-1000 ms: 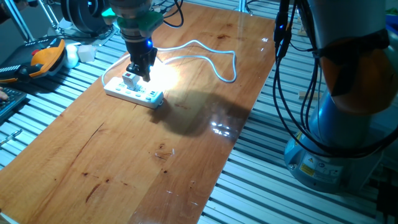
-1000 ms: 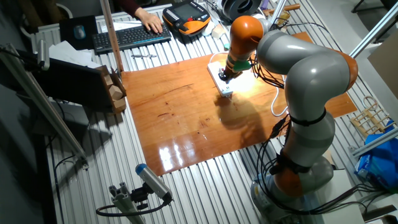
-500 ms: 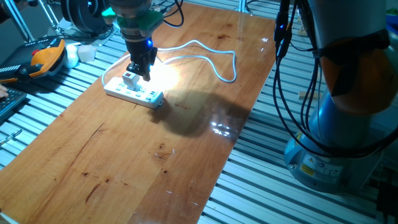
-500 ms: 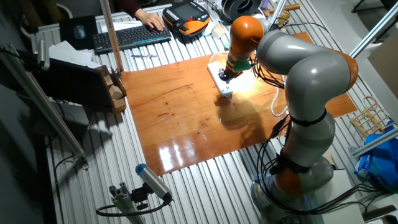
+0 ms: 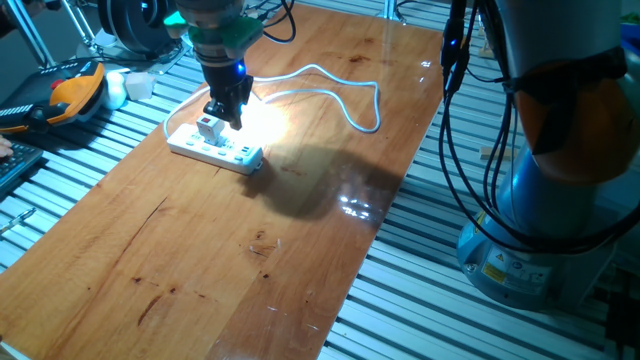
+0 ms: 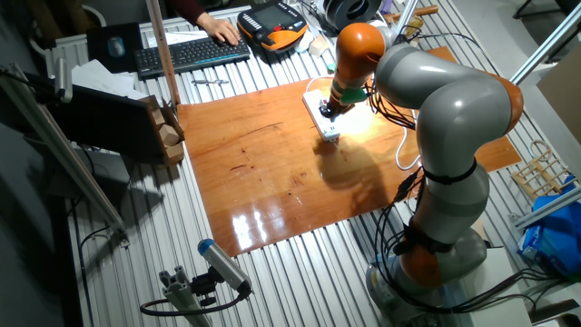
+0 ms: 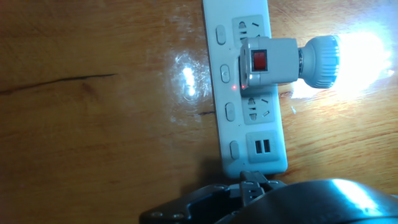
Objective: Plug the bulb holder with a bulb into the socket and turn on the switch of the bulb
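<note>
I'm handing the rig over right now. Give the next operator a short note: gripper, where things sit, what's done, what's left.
Gripper: just above the bulb holder, holding nothing that I can see; open or shut is not clear.
Bulb holder: plugged into the socket, the strip lying on the wooden table. Its bulb points sideways off the strip.
Done: plugged in, and the bulb is glowing brightly, so the red switch looks to be on.
Left: probably only lifting the arm clear.
</note>
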Robot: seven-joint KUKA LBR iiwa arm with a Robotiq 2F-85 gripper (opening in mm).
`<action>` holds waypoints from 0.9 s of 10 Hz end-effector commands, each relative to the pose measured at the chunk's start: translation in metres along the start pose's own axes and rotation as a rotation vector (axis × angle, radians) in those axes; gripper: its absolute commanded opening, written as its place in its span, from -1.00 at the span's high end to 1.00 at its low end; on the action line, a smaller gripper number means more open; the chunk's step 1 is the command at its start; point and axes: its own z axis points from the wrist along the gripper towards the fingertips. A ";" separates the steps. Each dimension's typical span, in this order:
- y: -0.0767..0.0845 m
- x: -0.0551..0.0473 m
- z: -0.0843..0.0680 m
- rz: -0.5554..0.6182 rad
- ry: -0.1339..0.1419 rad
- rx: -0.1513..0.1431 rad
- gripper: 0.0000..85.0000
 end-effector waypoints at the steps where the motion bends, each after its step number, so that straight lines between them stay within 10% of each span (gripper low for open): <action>1: 0.000 0.000 0.000 -0.001 0.000 -0.002 1.00; 9: -0.002 0.000 0.001 -0.002 0.006 -0.033 1.00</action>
